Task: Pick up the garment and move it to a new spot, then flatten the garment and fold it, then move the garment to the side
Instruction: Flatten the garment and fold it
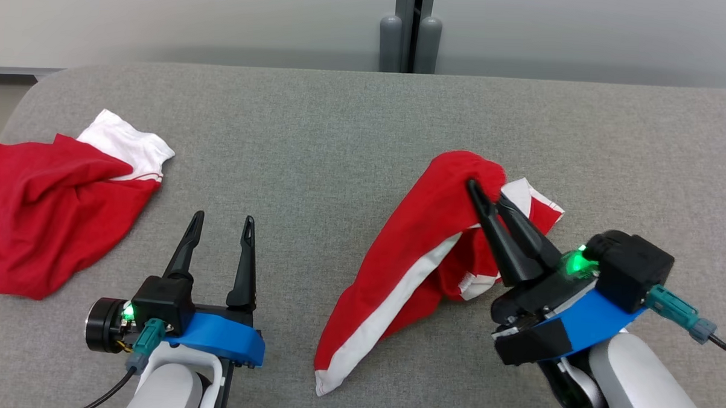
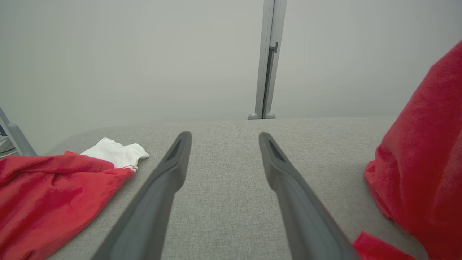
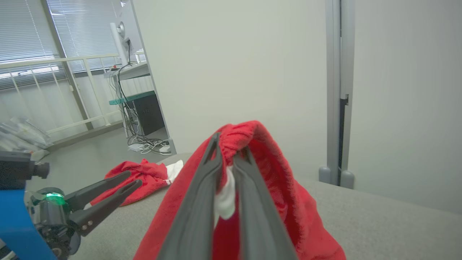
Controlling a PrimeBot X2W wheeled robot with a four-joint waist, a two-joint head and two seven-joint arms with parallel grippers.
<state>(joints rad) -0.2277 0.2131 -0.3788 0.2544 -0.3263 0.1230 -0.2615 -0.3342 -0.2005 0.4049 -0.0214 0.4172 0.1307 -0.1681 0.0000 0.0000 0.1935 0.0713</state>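
Head view | right claw [image 1: 487, 191] clamps red garment [image 1: 410, 248] | left claw [image 1: 224, 217] wide apart, empty

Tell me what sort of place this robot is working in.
Probably an office or lab workspace, not a home: a grey cloth-covered table stands against a plain partition wall with a metal post, and the right wrist view shows a desk trailing cables beside window blinds.

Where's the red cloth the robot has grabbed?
In the head view the held garment hangs right of centre over the table, pinched at its top by the right gripper, right of the open left gripper.
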